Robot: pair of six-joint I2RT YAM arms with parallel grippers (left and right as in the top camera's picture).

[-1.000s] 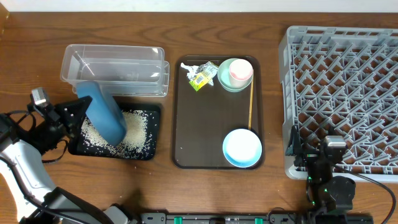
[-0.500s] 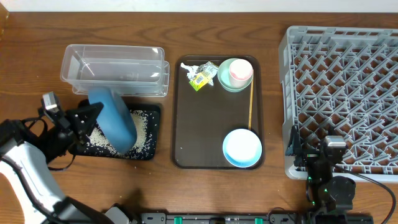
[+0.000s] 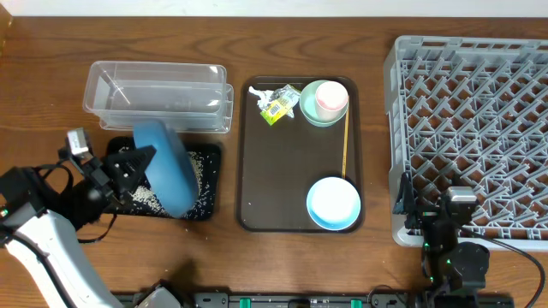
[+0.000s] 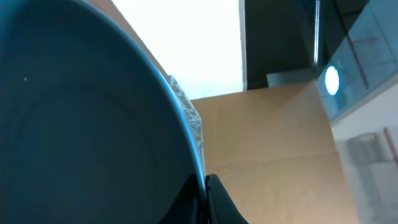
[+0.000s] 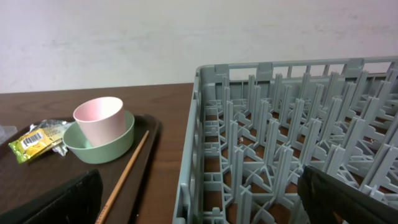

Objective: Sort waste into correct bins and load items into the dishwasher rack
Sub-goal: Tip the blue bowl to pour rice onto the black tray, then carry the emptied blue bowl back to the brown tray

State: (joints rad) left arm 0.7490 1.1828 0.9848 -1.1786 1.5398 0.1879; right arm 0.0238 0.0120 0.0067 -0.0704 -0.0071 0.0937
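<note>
Rice (image 3: 147, 198) on the black tray (image 3: 211, 152) near the left edge of the desk (image 3: 51, 51) showed only overhead; the left tool (image 3: 144, 161) gripped the tilted dark-blue dish (image 3: 167, 167) above it. Right tool (image 5: 199, 186) gaped wide. Brown wooden desk, pale wall (image 5: 186, 31).

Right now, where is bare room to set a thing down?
The brown tray is bare at its left and middle, between wrapper, stick and light-blue bowl. The rack holds nothing. Crowded: the tray's far edge with the cup, and the black tray under rice and the dark-blue dish in the left gripper.
</note>
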